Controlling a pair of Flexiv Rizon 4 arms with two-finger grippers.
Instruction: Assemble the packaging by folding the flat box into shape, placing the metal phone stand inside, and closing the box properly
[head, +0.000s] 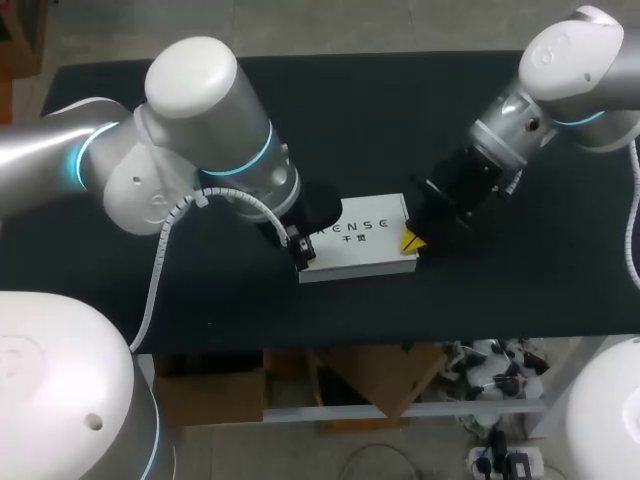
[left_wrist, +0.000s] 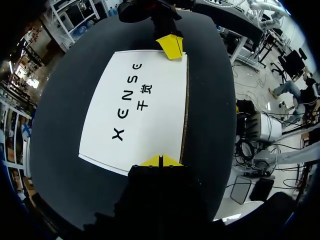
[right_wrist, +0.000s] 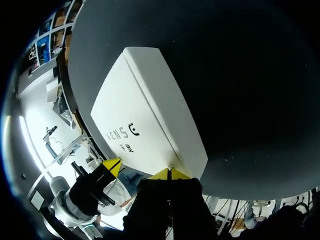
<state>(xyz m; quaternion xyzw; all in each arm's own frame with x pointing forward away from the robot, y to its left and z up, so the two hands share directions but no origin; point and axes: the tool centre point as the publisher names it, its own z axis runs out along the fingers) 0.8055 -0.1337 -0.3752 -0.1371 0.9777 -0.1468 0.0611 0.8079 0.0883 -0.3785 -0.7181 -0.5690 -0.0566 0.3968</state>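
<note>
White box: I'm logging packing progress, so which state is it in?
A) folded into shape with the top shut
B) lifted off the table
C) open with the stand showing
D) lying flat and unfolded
A: the white box is a full block with its printed top face shut, lying on the black table, with the left gripper and the right gripper at its opposite ends.

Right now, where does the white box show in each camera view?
Head view: white box mid-table, between left gripper and right gripper.
Left wrist view: box directly ahead of the left gripper's tips.
Right wrist view: box directly ahead of the right gripper's tips.
Shared landmark: black lettering on its top.
</note>
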